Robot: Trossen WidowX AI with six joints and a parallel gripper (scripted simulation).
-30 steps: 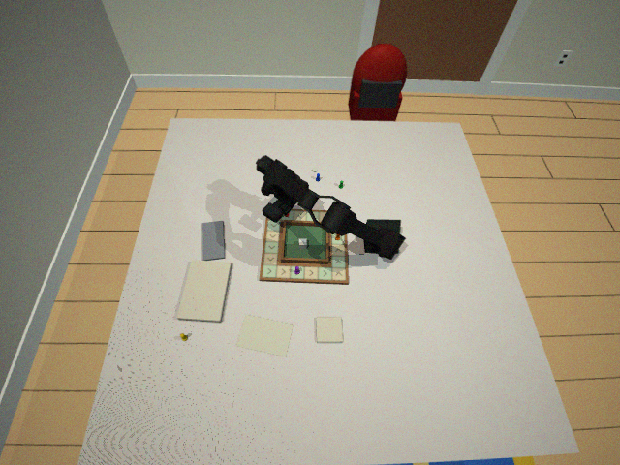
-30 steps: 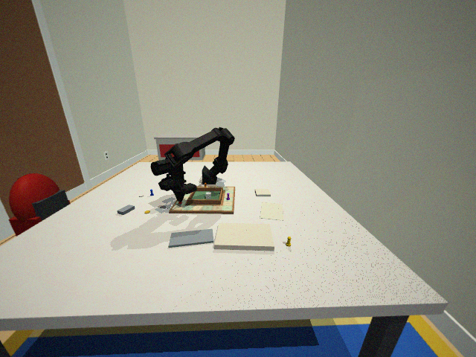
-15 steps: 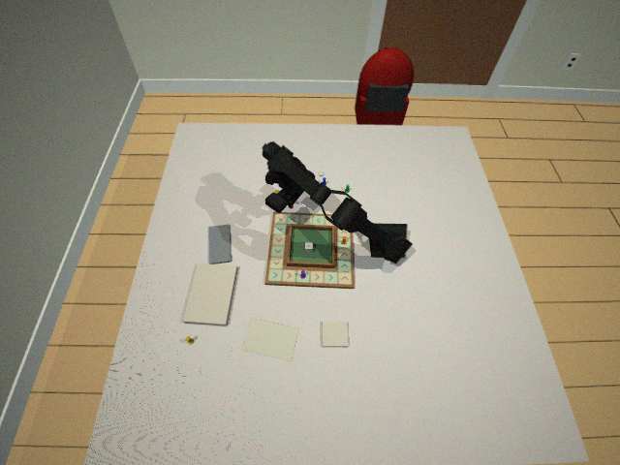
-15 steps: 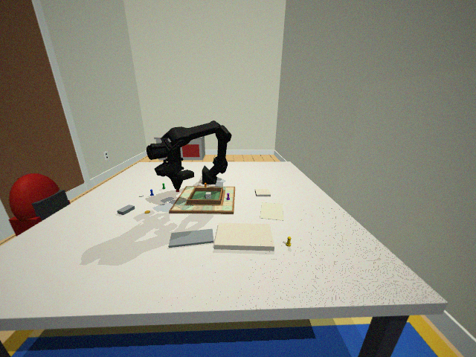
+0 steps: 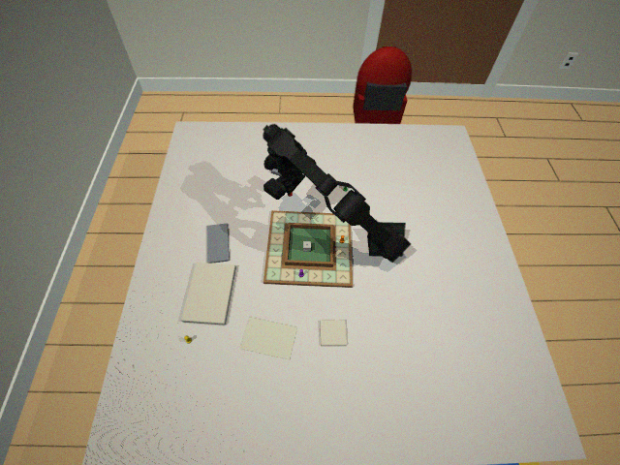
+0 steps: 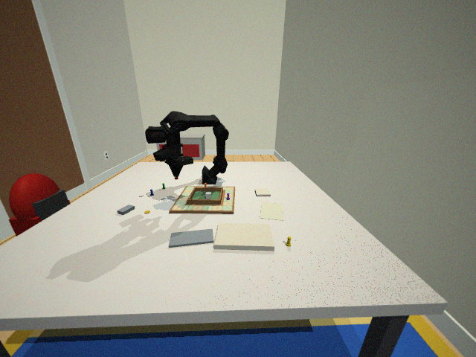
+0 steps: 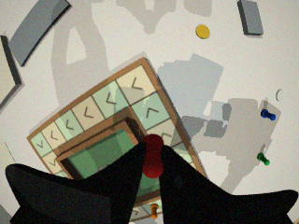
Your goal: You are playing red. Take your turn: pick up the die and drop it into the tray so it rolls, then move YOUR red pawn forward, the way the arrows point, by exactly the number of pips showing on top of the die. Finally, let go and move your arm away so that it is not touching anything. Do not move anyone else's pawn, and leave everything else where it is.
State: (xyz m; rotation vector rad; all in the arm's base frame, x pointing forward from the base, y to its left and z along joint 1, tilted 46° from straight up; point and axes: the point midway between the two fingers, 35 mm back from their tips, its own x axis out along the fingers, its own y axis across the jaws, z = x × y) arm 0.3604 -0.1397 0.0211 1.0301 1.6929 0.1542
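Red pawn (image 7: pixel 153 155) sits pinched in my closed hand (image 6: pixel 176 175), hanging above the game board's (image 5: pixel 274 281) corner. Die (image 5: pixel 306 244) lies in the tray (image 5: pixel 287 248). Miscounting squares, or a slipping grip, could land it wrong.

Legible text, brands, numbers: none. Signs: chevron arrow marks, one per square, printed on the cream and pale-green squares of the game board's track (image 5: pixel 285 274) encircling the green tray (image 5: pixel 320 250). White die (image 5: pixel 306 245) inside the tray: pips too small to count
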